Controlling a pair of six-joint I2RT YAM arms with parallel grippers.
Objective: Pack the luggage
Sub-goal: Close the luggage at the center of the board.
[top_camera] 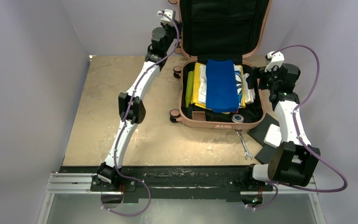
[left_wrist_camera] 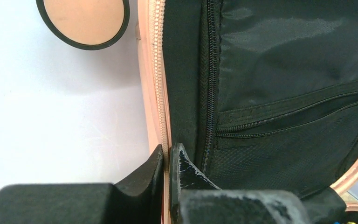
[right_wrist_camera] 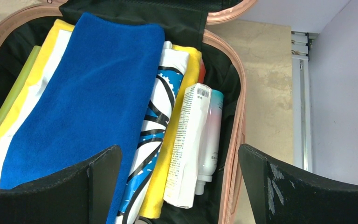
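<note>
We log the left gripper clamped on the luggage lid rim, likely to shut it, the right gripper wide open and empty.

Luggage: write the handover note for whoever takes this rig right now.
Left fingers: shut on the left edge of the luggage lid, which stands upright.
Right fingers: open above the base's right side, holding nothing.
Done: blue towel, folded clothes and white bottle lie in the base.
Left: wrench lies on the table in front, possibly still to pack; lid not yet closed.
</note>
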